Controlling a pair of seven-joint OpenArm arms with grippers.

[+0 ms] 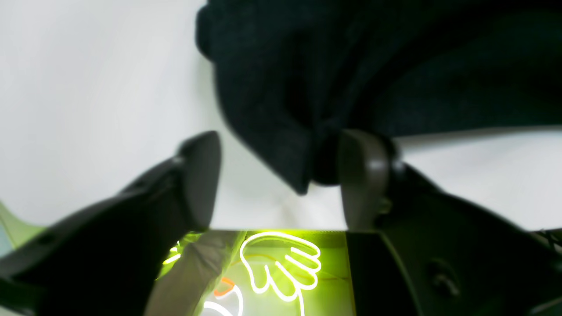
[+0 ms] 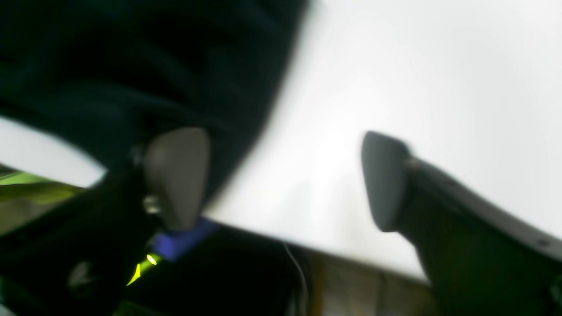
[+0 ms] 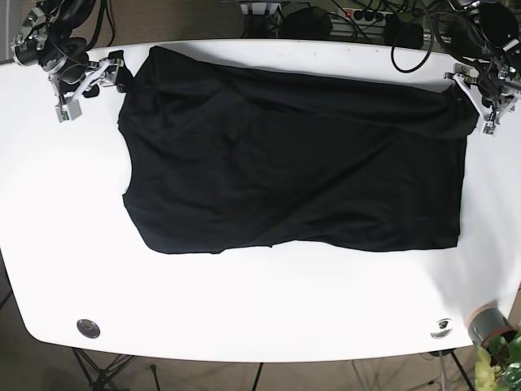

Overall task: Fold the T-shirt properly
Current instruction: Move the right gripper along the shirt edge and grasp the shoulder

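Base view: black T-shirt lies spread on white desk; no legible writing. Left pincer and right pincer flank the T-shirt's far corners, both gaping, gripping nothing.

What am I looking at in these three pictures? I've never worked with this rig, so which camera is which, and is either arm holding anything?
The base view looks down on a white table with a black T-shirt spread on it. Two robot arms work at the shirt's far corners. The left gripper is on that view's right; the right gripper is on its left.

The other two pictures come from cameras on the wrists, looking past each gripper's fingers. In the left wrist view, the left gripper is open, with a fold of the shirt against one finger. In the right wrist view, the right gripper is also open, with cloth by one finger. Neither is clamped on anything.
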